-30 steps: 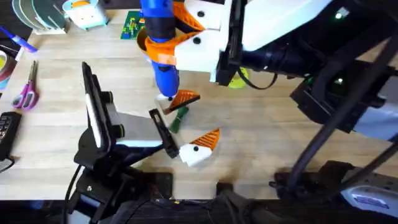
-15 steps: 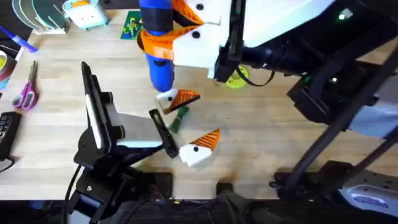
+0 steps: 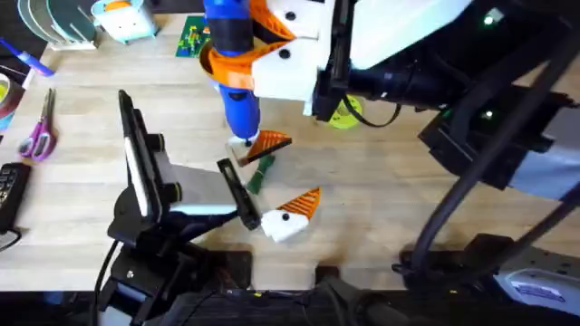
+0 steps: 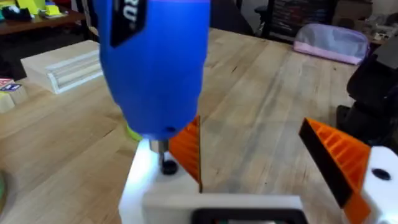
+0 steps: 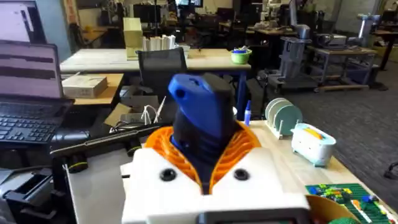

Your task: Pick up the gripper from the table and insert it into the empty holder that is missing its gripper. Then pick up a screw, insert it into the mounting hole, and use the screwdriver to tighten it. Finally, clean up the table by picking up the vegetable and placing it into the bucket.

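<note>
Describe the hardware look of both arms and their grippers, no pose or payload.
Right gripper: white blocky finger bodies, each with a black dot, and orange ribbed pads. Right arm: black links, white housing, black cable, green lights. Left arm: black links with a white panel; left gripper has white fingers with orange ribbed pads.

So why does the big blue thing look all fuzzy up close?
In the left wrist view the screwdriver sits very near the lens, so it blurs; in the overhead view it looks sharper, while the dark arm under the camera smears.

overhead looks down on table, wrist views close, all sharing screwdriver [image 3: 237, 77]
</note>
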`<action>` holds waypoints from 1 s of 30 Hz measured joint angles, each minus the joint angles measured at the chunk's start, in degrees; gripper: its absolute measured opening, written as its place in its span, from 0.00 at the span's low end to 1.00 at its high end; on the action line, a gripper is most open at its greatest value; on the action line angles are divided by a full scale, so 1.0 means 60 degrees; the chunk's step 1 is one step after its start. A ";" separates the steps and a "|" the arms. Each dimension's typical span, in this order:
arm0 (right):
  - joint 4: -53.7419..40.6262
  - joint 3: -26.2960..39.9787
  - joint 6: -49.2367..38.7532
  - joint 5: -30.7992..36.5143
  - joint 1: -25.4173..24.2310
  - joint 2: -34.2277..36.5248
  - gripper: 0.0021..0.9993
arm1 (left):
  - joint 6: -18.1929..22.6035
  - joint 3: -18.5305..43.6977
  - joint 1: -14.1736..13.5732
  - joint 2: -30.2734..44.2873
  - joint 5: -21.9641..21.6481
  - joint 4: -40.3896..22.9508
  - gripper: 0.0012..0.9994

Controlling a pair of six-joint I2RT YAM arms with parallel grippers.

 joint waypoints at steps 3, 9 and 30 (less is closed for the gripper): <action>0.0038 0.0000 0.0002 0.0000 -0.0002 0.0000 0.02 | -0.0002 0.0000 0.0000 -0.0002 0.0000 0.0000 0.99; 0.0368 0.0000 0.0220 0.0000 0.0000 -0.0002 0.02 | -0.0002 0.0000 0.0000 -0.0002 0.0000 0.0000 0.99; 0.0288 0.0000 0.0577 0.0000 -0.0196 0.0000 0.02 | 0.0000 0.0000 0.0000 0.0000 0.0000 0.0000 0.99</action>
